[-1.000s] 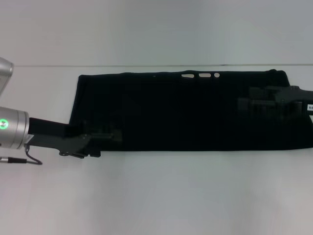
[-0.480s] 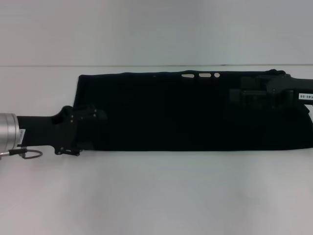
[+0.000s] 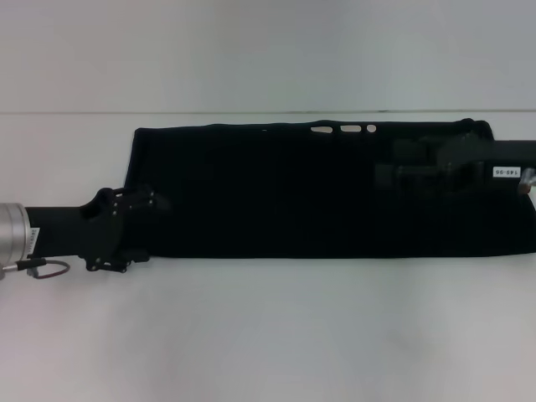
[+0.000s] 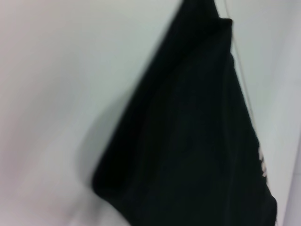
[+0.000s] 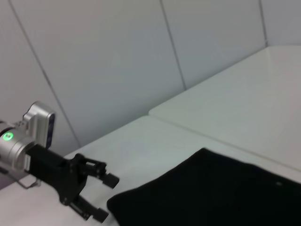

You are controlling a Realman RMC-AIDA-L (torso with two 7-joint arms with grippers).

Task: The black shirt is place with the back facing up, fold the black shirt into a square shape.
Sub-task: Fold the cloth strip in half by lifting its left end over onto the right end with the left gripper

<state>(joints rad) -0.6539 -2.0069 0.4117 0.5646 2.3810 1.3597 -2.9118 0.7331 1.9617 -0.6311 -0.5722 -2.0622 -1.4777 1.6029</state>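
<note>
Lying: the black shirt (image 3: 318, 188) is spread flat on the white table (image 3: 268, 335) as a long band, already folded lengthwise; its long axis runs from the robot's left to its right, neckline edge on the far side.
Key relation: each short end of the band has a gripper at it, so the coming crosswise fold would likely carry one end along the long axis toward the other.
Left gripper (image 3: 138, 222): at the shirt's left end, near the front corner, the arm reaching in level from the left edge; the shirt extends away from it to the right.
Left gripper state: in the right wrist view its two fingers (image 5: 106, 179) stand spread apart just beside the shirt's corner, nothing between them.
Right gripper (image 3: 394, 172): over the shirt's right portion toward the far edge, arm coming in from the right.
Right gripper state: open and empty, though hard to see, black on black.
Nearer arm: the left looks nearer to taking a corner, judging by how close it sits to the edge.
Stage: judged mid-task; a square is not yet formed.
</note>
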